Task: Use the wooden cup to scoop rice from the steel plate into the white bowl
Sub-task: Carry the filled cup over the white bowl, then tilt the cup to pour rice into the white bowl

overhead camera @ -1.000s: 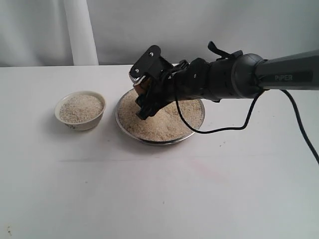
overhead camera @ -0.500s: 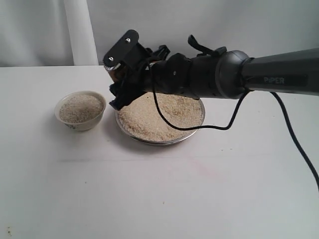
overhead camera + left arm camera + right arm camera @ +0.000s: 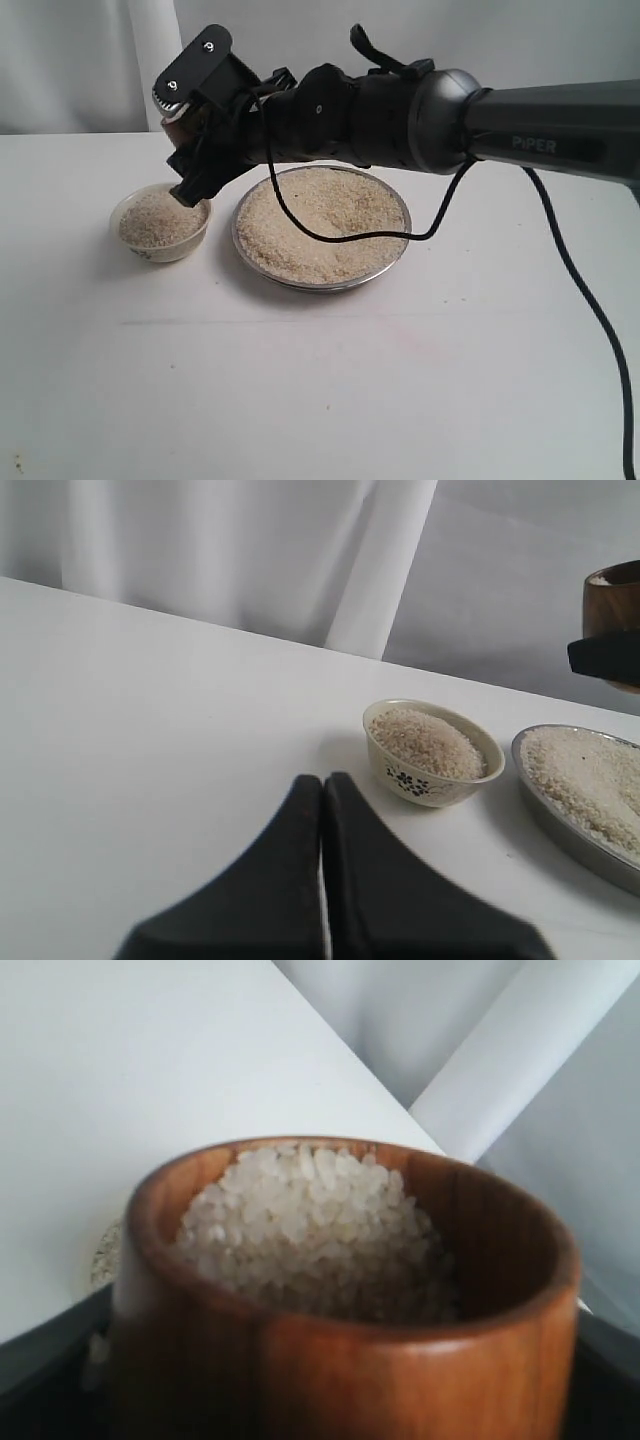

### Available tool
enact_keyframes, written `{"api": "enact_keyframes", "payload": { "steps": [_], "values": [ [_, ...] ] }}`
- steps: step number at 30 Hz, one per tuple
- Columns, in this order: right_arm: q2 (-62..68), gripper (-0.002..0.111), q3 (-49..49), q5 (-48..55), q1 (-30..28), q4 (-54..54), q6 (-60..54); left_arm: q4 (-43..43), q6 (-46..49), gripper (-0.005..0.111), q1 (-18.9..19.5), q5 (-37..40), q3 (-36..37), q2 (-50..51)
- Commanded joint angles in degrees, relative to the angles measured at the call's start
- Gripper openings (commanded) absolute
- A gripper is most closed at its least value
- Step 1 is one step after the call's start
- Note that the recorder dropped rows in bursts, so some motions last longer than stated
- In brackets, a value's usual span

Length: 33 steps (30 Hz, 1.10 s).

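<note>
White table (image 3: 300, 400) with two dishes side by side, close but not touching, seen from an exterior camera; on the left the white bowl (image 3: 165, 250), small and cream-coloured, filled nearly to its rim with the rice (image 3: 152, 222); on the right the steel plate (image 3: 320, 287), wide, shallow and shiny, carrying a broad, low heap of the same pale grains across almost its whole surface; the left wrist view shows a dark flower-like pattern (image 3: 405, 780) on the bowl's outer wall

A black robot arm (image 3: 420, 110) reaches in from the right, across the plate; its right gripper (image 3: 192, 160) is clamped around the wooden cup (image 3: 340, 1360), which hangs in the air above the white bowl, clear of the table; one black fingertip sits just over the bowl's rim; from the right wrist camera the cup is glossy reddish-brown, roughly upright, and loaded with rice close to the brim; the left wrist view shows a black finger across the cup's side

The left gripper (image 3: 322, 780) hovers well above the table, away from the bowl, its two black fingers pressed together with nothing between them

Pale letters on the grey arm tube read "PIPER" (image 3: 545, 143); a black cable (image 3: 560, 280) loops down from the arm
</note>
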Motion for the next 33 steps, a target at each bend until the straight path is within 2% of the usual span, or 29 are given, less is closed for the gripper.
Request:
{"api": "enact_keyframes", "payload": {
  "steps": [1,3,4,5,6,8,9,13,17,21,23,27,33],
  "values": [
    [-0.1,0.0,-0.6,0.3,0.2,0.9,0.2,-0.1,-0.2,0.0,-0.3,-0.4,-0.1,-0.1],
    [-0.1,0.0,-0.6,0.4,0.2,-1.8,3.2,-0.1,-0.2,0.0,-0.3,-0.4,-0.1,-0.1],
    [-0.1,0.0,-0.6,0.4,0.2,-9.7,8.4,-0.1,-0.2,0.0,-0.3,-0.4,-0.1,-0.1],
    [-0.1,0.0,-0.6,0.2,0.4,-18.5,16.4,-0.1,-0.2,0.0,-0.3,-0.4,-0.1,-0.1],
    [-0.1,0.0,-0.6,0.0,0.7,-34.0,31.9,-0.1,-0.2,0.0,-0.3,-0.4,-0.1,-0.1],
    [-0.1,0.0,-0.6,-0.5,0.9,-45.9,49.2,-0.1,-0.2,0.0,-0.3,-0.4,-0.1,-0.1],
    [-0.1,0.0,-0.6,-0.9,0.9,-48.8,52.4,-0.1,-0.2,0.0,-0.3,-0.4,-0.1,-0.1],
    [0.7,0.0,-0.6,-3.6,1.3,-51.4,52.2,-0.1,-0.2,0.0,-0.3,-0.4,-0.1,-0.1],
    [3.0,0.0,-0.6,-5.5,1.6,-60.3,55.4,-0.1,-0.2,0.0,-0.3,-0.4,-0.1,-0.1],
    [5.0,0.0,-1.1,-8.2,1.6,-82.0,77.5,-0.1,-0.2,0.0,-0.3,-0.4,-0.1,-0.1],
    [5.9,0.0,-2.6,-6.3,1.6,-93.0,88.6,-0.1,-0.2,0.0,-0.3,-0.4,-0.1,-0.1],
    [5.9,0.0,-4.9,-3.6,1.6,-107.3,99.0,-0.1,-0.2,0.0,-0.3,-0.4,-0.1,-0.1],
    [5.9,0.0,-6.5,-0.4,1.7,-107.3,92.9,-0.1,-0.2,0.0,-0.3,-0.4,-0.1,-0.1]
  ]
}}
